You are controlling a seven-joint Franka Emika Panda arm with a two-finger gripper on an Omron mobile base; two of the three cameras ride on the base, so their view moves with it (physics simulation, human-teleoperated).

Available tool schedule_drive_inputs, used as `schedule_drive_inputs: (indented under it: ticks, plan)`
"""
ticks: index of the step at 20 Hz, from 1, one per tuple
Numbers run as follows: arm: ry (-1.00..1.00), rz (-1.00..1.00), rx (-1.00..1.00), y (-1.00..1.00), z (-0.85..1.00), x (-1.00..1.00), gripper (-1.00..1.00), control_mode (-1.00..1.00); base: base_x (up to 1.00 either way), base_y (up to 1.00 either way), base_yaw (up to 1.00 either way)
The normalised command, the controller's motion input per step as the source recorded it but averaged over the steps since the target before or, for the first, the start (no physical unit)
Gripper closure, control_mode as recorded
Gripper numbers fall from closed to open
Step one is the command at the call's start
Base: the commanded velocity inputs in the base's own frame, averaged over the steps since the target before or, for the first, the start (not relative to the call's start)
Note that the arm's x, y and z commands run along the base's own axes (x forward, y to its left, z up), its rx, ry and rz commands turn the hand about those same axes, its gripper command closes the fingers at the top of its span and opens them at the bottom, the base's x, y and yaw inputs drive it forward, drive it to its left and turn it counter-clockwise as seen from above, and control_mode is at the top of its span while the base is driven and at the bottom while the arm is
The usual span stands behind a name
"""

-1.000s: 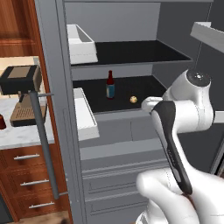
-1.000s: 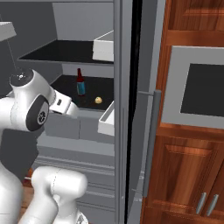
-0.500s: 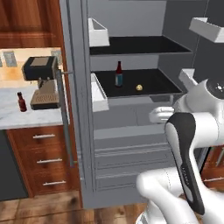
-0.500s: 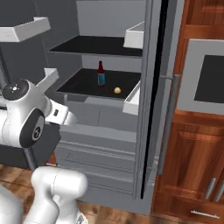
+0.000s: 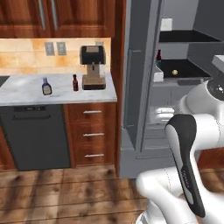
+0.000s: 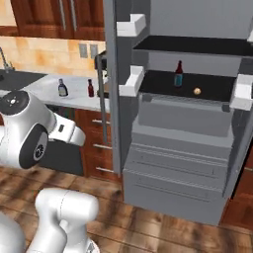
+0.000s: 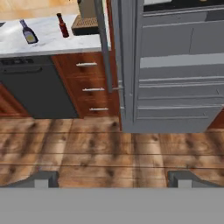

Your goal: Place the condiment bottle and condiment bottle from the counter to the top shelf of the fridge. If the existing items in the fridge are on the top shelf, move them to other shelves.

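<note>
Two condiment bottles stand on the marbled counter (image 5: 17, 89): the squat dark blue one (image 5: 46, 86) (image 6: 62, 88) (image 7: 29, 34) and, to its right, the slim dark red one (image 5: 75, 82) (image 6: 90, 88) (image 7: 63, 25). The fridge (image 6: 183, 148) stands open. Its upper black shelf (image 6: 192, 45) is bare where it shows. On the shelf below (image 6: 158, 81) stand the red-necked bottle (image 6: 178, 74) (image 5: 159, 56) and the tan ball (image 6: 197, 91) (image 5: 174, 72). My gripper (image 7: 113, 178) hangs open above the wooden floor, far from the bottles, with nothing between its fingertips (image 7: 43, 178).
A coffee machine (image 5: 92, 65) stands on the counter right of the bottles, beside the open fridge door (image 5: 140, 78) with its long bar handle (image 7: 103, 43). Wooden drawers (image 5: 92, 133) and a dark dishwasher front (image 5: 37, 135) sit below the counter. White door bins (image 6: 131, 81) jut out.
The camera has backed away from the fridge and swung left, so the counter with both bottles has come into view. The things in the fridge have not moved. My gripper stays open.
</note>
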Motion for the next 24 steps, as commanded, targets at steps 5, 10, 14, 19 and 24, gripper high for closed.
schedule_drive_inputs:
  ticks: [5,10,14,19,24]
  plan:
    - [0.0,0.0,0.0,0.0,0.0,0.0,-1.0,1.0,0.46,1.0,0.02]
    - [0.0,0.0,0.0,0.0,0.0,0.0,-1.0,1.0,1.0,1.0,-0.04]
    - [0.0,0.0,0.0,0.0,0.0,0.0,-1.0,1.0,1.0,1.0,-0.04]
    - [0.0,0.0,0.0,0.0,0.0,0.0,-1.0,1.0,1.0,0.75,-0.05]
    - [0.0,0.0,0.0,0.0,0.0,0.0,-1.0,1.0,0.99,0.37,-0.12]
